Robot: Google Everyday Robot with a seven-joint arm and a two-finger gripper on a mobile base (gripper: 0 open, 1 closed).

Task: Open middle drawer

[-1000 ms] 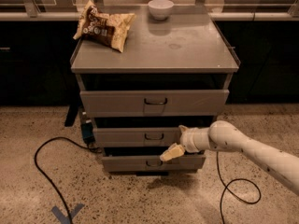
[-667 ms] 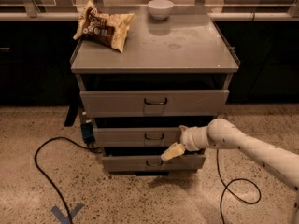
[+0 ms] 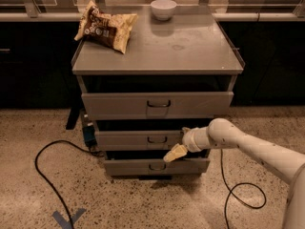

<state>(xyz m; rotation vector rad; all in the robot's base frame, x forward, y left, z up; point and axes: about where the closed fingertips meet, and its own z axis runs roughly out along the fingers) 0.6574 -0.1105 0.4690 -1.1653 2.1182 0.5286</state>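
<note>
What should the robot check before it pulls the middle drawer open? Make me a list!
1. Right drawer found: ok. The middle drawer is the one between the top and bottom ones.
2. Gripper on the handle: not ok. It is to the lower right of the handle, by the bottom drawer's top edge.
3. Handle free to reach: ok, nothing covers it.
4. Hold on the handle: not ok.
5. Chip bag and bowl out of the way: ok, both rest on the cabinet top.
</note>
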